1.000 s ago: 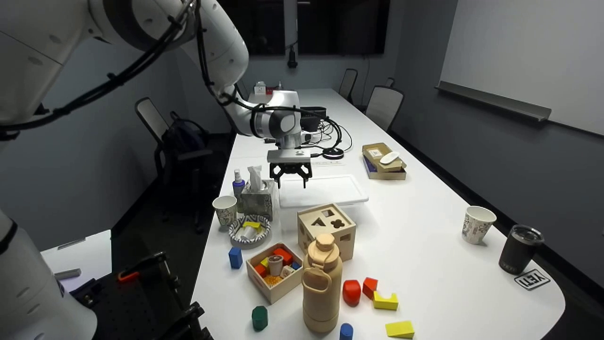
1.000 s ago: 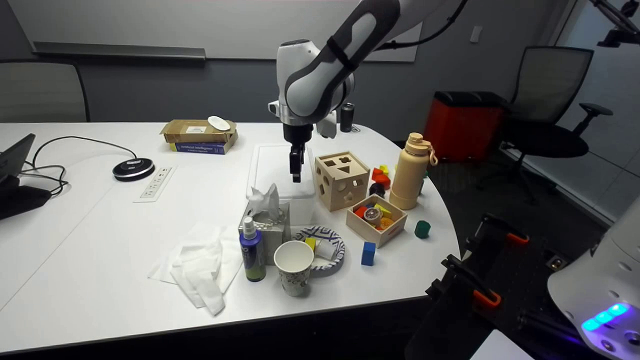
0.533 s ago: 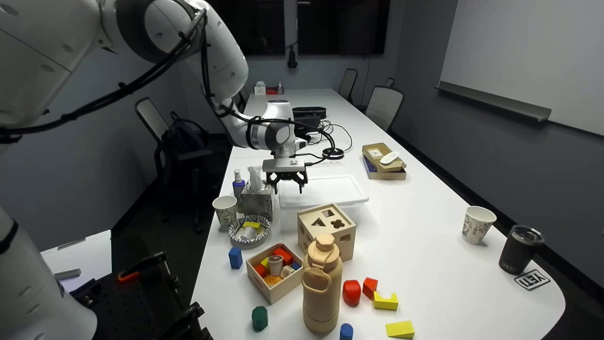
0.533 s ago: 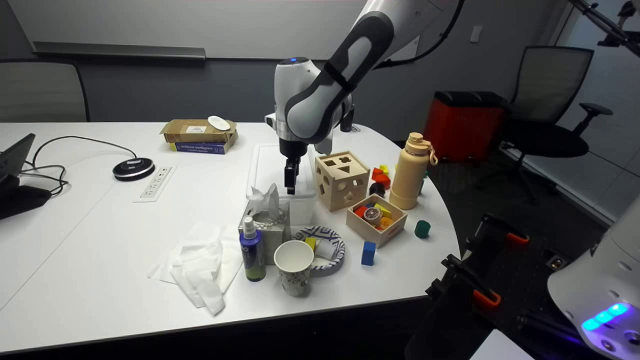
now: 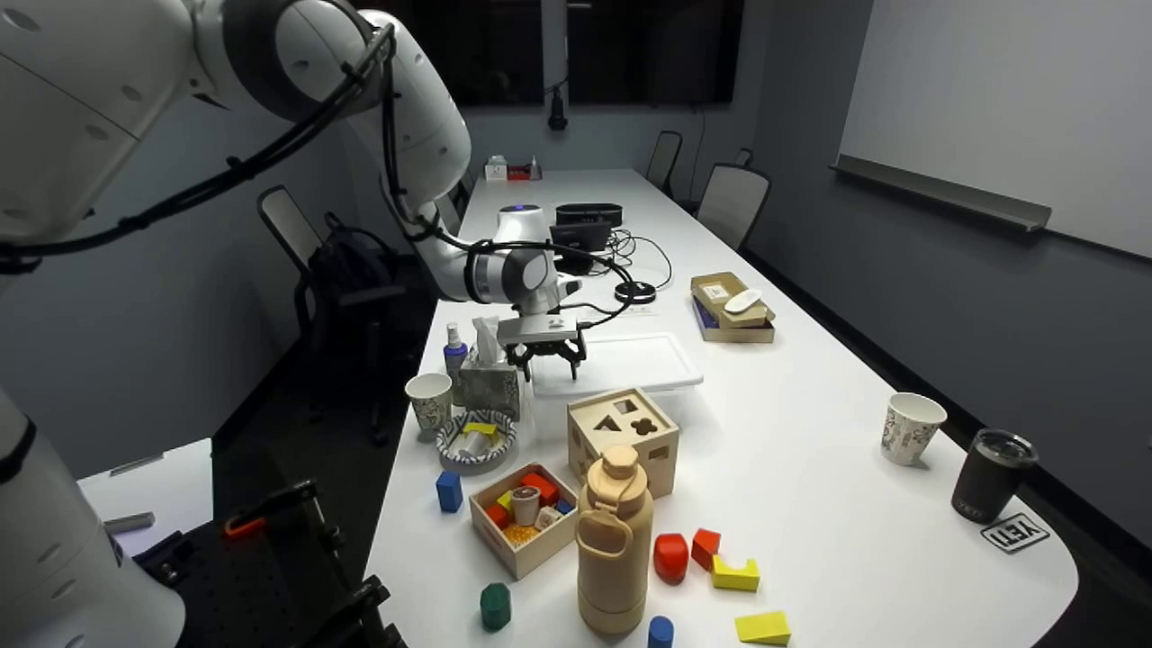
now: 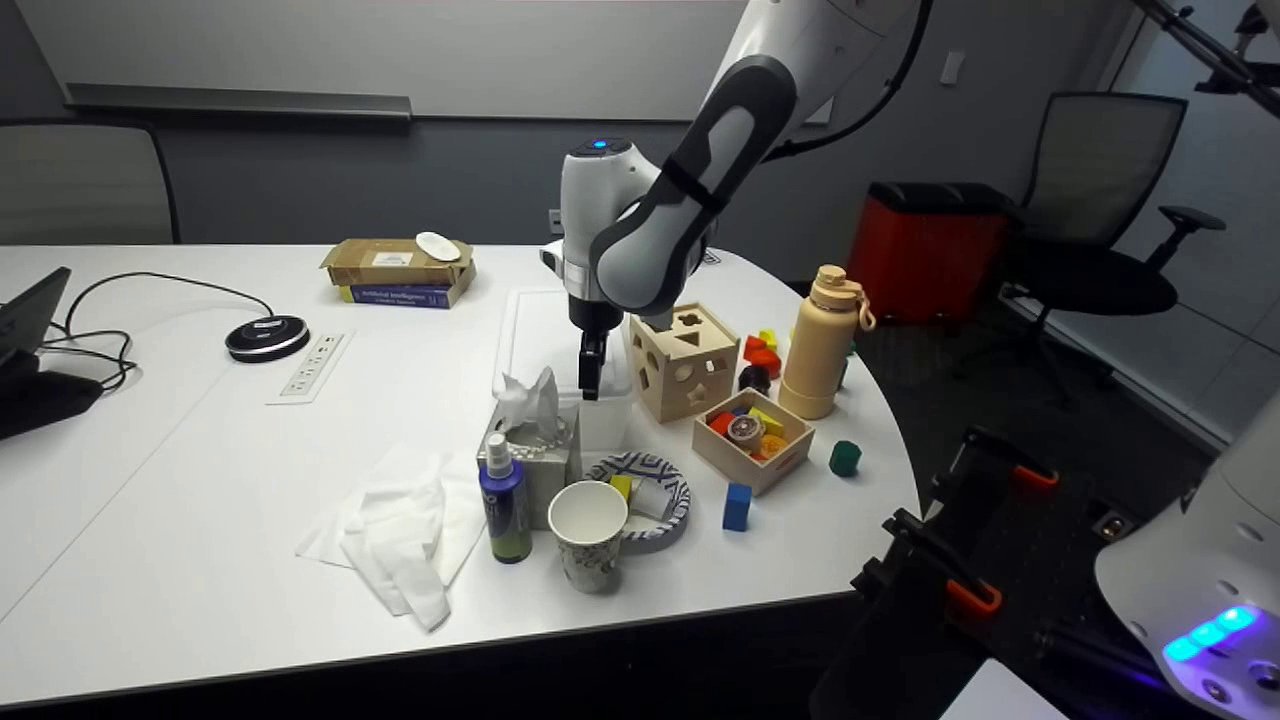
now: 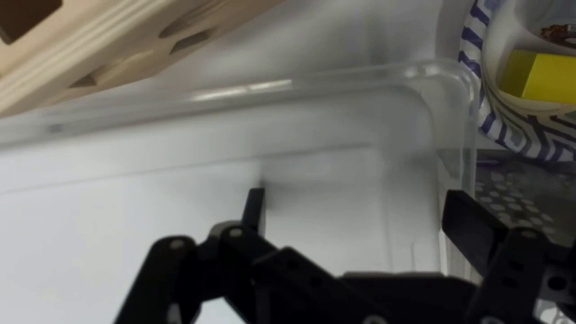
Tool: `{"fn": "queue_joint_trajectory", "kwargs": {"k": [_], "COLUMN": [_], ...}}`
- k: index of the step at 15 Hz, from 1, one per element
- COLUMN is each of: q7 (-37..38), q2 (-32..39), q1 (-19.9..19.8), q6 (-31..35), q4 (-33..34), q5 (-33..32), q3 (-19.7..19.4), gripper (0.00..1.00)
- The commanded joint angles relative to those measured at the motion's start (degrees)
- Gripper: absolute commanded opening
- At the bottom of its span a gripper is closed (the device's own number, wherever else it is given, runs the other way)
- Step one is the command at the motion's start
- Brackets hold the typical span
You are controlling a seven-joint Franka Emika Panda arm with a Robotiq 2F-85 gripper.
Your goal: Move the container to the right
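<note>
Had my black end effector [image 7: 356, 202] spread over a whitish rectangular plastic container [image 5: 621, 362], prob light n slick, bit bendy; imo short-end rim [image 7: 470, 135] was best grip.

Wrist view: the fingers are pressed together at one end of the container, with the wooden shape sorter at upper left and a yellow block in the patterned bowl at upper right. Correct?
No: the wrist view shows the fingers wide apart at that end of the container, not pressed together. The wooden shape sorter and the yellow block in the patterned bowl are as stated.
</note>
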Motion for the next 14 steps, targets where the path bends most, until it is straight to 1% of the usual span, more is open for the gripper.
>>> {"fn": "queue_joint_trajectory", "kwargs": {"k": [1,6,10,14], "q7": [3.28,4.97,7.78,10.26], "q2": [-1.18,-1.07,-1.01,-0.49], "q1": [1.63,2.46,2.86,3.04], "q6": [3.06,4.57,6.52,7.17], "q4": [-2.58,-2.91,-3.25,-1.9], "q5": [-2.0,-2.13,-1.53,-0.95], "q3": [-2.12,-3.57,-4.8,-5.88], "gripper": [1.0,1.0,1.0,1.0]}}
